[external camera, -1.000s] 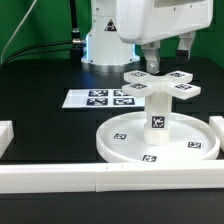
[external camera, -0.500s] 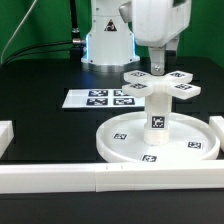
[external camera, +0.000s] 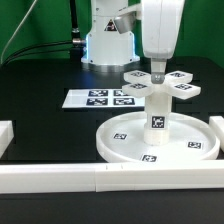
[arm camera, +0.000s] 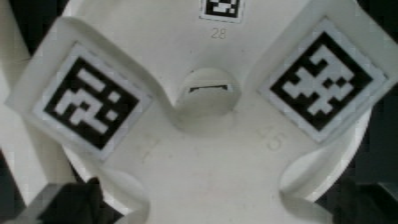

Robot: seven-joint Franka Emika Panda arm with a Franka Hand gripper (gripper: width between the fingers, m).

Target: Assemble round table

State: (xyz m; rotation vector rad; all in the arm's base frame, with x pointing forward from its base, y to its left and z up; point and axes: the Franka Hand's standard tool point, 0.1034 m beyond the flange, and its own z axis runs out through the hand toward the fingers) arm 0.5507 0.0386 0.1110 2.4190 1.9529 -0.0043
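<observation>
Since the earlier frames, the arm has been swung toward the exterior view's left, so that the gripper [external camera: 157,71] is now being held directly over the centre of the cross [external camera: 160,83]. The cross is being carried on top of the post [external camera: 157,112], which is standing upright in the middle of the disc [external camera: 120,146]. The fingers are being kept at the cross's hub; it is not being clenched. In the wrist view, the cross [arm camera: 199,140] is filling the picture.
</observation>
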